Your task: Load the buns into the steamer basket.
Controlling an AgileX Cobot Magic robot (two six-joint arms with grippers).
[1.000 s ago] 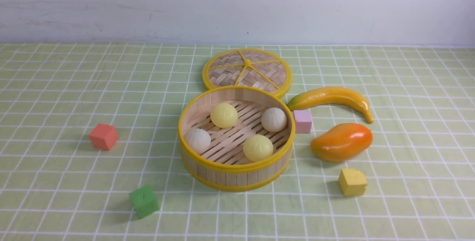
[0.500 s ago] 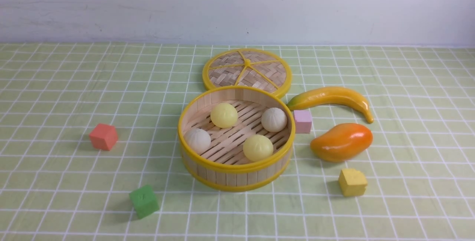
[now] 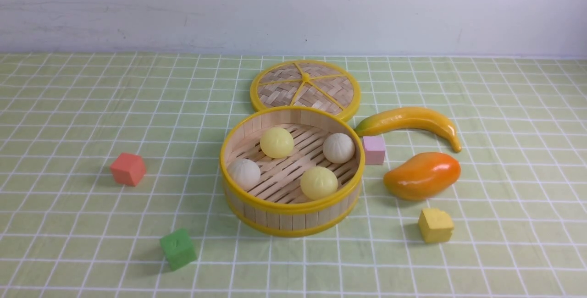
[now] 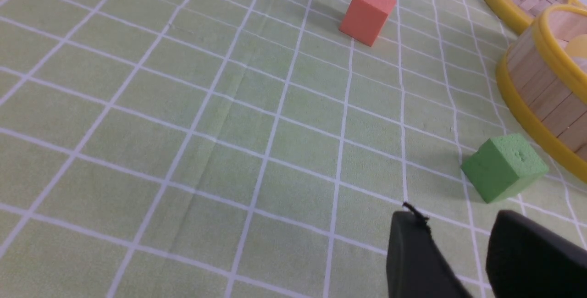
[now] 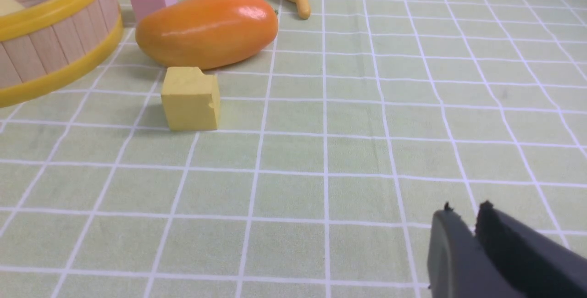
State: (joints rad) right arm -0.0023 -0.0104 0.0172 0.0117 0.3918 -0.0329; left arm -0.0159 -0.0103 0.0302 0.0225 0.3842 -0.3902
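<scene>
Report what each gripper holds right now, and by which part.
Nothing is held. The left gripper has a clear gap between its fingers with only cloth behind; the right gripper is nearly closed on nothing.

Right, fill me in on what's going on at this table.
All four buns sit inside the steamer basket, with its woven lid lying behind it. Neither arm is handling anything: the left gripper is slightly open and empty, the right gripper nearly shut, both low over the checked cloth.
</scene>
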